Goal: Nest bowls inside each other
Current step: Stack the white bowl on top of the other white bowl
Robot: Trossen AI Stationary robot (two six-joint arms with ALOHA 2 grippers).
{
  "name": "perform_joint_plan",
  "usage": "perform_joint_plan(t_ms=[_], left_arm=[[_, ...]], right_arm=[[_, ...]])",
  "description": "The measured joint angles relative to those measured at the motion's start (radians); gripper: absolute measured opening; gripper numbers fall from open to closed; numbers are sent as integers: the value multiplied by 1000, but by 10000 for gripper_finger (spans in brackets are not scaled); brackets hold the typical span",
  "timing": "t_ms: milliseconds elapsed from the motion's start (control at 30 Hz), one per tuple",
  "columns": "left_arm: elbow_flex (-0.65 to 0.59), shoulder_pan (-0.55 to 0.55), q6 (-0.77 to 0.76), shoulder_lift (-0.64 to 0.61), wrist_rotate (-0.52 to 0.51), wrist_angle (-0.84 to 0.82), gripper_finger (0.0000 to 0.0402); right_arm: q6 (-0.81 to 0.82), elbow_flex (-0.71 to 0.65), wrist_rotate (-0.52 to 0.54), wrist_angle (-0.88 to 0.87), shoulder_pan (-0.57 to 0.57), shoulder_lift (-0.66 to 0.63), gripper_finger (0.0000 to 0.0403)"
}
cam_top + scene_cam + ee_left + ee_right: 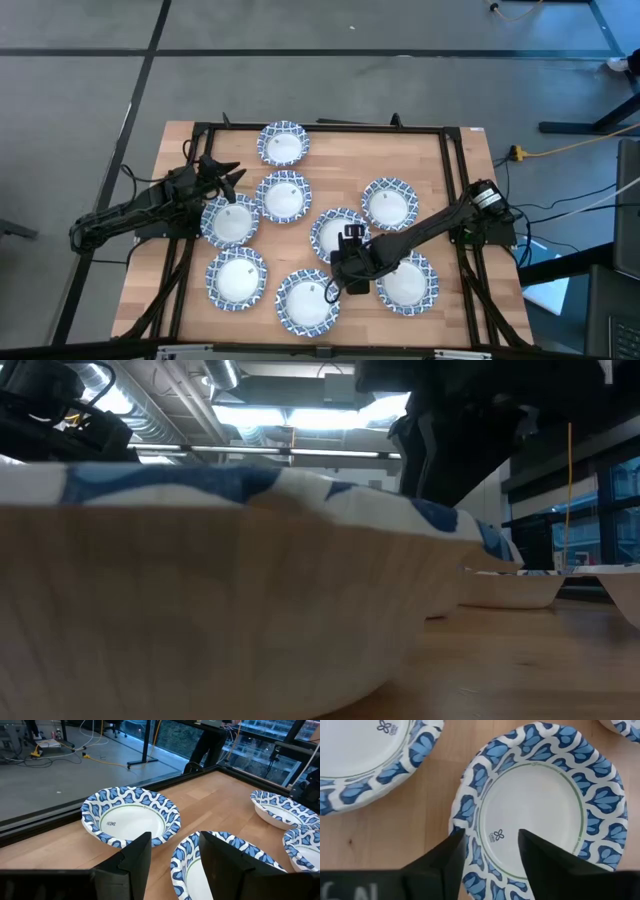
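bowls (283, 143), eight counted in the high view, spread across the wooden table (440, 180): round, shallow, fluted paper-like rims, blue-and-white geometric border, thin green ring, plain white centre. each carries a small dark flower mark with tiny print below it; the print is too small to read.

table: pale wood planks, dark frame along its edges. open wood lies along the far right corner and beside the far bowl; elsewhere the bowls sit close, some rims nearly touching.

right gripper (487, 852): over the bowl in the middle of the table (335, 232), jaws parted, one finger outside its rim, one above the white centre; nothing gripped that can be seen.

left gripper (228, 180): at the table's left edge, jaws parted, empty, poised above a bowl rim (220, 845) near the left side.

low view: one bowl wall (230, 600) fills the foreground, pleated.
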Motion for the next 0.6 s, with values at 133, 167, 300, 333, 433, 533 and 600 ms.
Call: perform_joint_plan(t_ms=[133,167,300,333,433,533,600], left_arm=[[0,0,0,0,0,0,160],[0,0,0,0,0,0,160],[0,0,0,0,0,0,160],[0,0,0,0,0,0,160],[0,0,0,0,0,0,160],[0,0,0,0,0,0,160],[0,0,0,0,0,0,160]], right_arm=[[4,0,-107,63,1,0,192],[4,0,-136,91,1,0,192],[-7,21,-177,166,1,0,193],[-23,32,-176,176,1,0,193],[-67,61,-176,220,0,0,193],[-102,76,-176,288,-2,-1,193],[-109,77,-177,312,-8,-1,193]])
